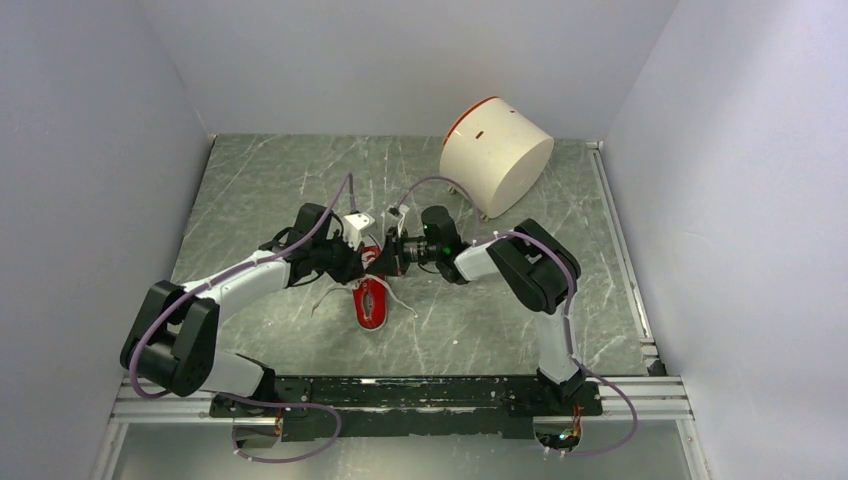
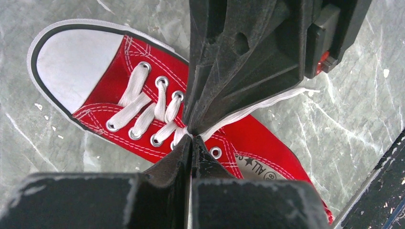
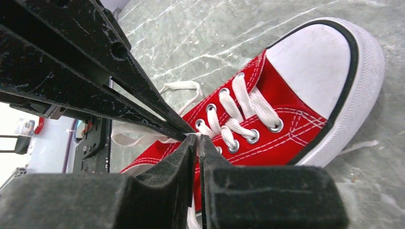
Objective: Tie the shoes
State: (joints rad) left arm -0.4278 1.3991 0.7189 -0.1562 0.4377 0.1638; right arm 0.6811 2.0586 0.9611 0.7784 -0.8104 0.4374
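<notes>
Seen from overhead, a small red sneaker (image 1: 372,303) lies on the grey marbled surface (image 1: 260,180). It is well apart from the white drum (image 1: 497,156), on the side nearer the arm bases, and is half hidden under both arms. Only the wrist views show the left fingers (image 2: 167,164) and right fingers (image 3: 172,164) each pressed fully shut, meeting tip to tip and pinching the white laces (image 2: 143,112) at the top eyelets; the sneaker sits directly beneath them, its toe cap (image 3: 310,62) uncovered.
</notes>
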